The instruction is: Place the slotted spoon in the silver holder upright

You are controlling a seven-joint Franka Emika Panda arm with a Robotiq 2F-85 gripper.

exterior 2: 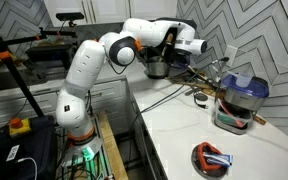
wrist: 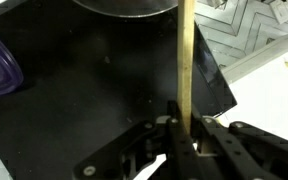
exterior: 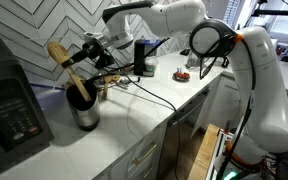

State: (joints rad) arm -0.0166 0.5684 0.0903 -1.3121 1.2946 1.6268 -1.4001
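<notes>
We see the jaws closed tight on the thin handle of the slotted spoon [wrist: 187,60] in the wrist view. In an exterior view the spoon leans, head up, over the silver holder [exterior: 83,112]. The holder stands near the back edge of the counter [exterior: 134,125], just beside a black appliance [exterior: 9,105].

In the wrist view, the slotted spoon [wrist: 186,60] is cut off by the top edge, its head left unseen. In an exterior view, the handle's lower end is swallowed by the silver holder [exterior: 83,114].
</notes>
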